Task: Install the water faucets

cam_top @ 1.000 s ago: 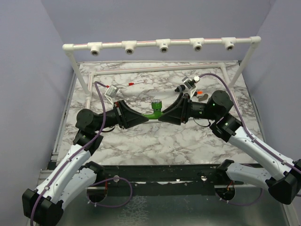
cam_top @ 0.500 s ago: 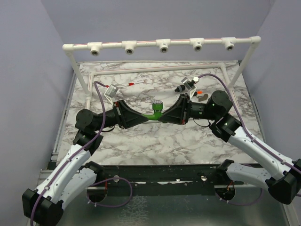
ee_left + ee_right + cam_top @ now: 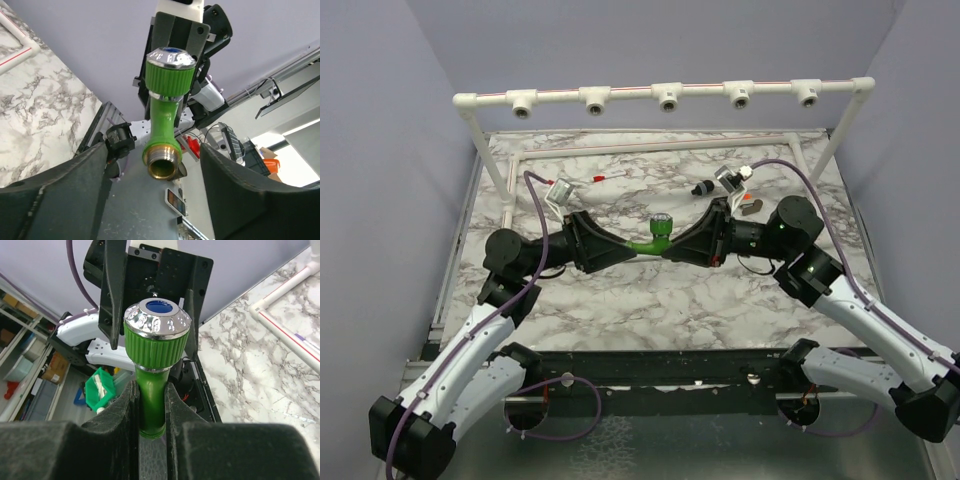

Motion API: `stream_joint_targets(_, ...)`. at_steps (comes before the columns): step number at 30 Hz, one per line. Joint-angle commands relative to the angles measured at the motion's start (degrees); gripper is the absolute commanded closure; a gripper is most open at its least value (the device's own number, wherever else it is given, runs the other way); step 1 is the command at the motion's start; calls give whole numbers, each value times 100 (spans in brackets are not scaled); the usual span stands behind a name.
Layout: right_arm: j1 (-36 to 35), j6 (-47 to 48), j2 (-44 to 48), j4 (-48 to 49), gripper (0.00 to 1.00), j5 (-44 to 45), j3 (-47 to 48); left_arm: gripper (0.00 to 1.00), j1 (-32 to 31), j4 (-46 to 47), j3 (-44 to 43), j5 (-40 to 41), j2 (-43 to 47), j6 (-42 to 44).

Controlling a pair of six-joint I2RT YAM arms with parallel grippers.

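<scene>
A bright green water faucet with a silver-rimmed blue cap hangs above the middle of the marble table, between my two grippers. My right gripper is shut on its green stem, with the cap standing just past the fingers. My left gripper is open; its two dark fingers stand apart on either side of the faucet's brass threaded end without touching it. At the back runs the white pipe frame with several T-sockets.
Small loose parts lie on the marble behind the grippers: a black piece, an orange-brown piece and a thin red-tipped stick. The frame's uprights and low base rail border the table's back.
My left gripper has opened and let go of the faucet's threaded end. The right gripper stays shut on the stem, and the right arm with the faucet shifted slightly right.
</scene>
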State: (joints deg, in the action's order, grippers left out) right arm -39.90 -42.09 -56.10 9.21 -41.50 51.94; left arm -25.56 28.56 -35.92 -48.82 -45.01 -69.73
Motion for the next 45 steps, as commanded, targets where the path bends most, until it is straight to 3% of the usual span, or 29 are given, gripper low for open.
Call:
stream_joint_targets(1, -6, 426, 318, -737, 99, 456, 439, 20, 25, -250, -152, 20, -103, 282)
stream_joint_targets(5, 0, 739, 501, -1520, 99, 881, 761, 17, 25, -891, -519, 70, -251, 839)
stream_joint_targets(9, -1, 1036, 646, -2256, 100, 1392, 1094, 15, 26, -2663, -1421, 451, -544, 2032)
stream_joint_targets(12, 0, 1251, 697, -2814, 100, 1920, 1309, 15, 25, -3349, -1962, 671, -752, 2539)
stream_joint_targets(22, 0, 1438, 842, -3845, 100, 3330, 1511, 16, 25, -5509, -4897, 1942, -2010, 4223)
stream_joint_targets(34, -1, 1450, 960, -4344, 100, 3825, 1244, 14, 30, -5856, -7607, 4096, -3406, 5674)
stream_joint_targets(45, -5, 1440, 881, -4261, 100, 3685, 1168, 10, 60, -5200, -8565, 5825, -4601, 6584)
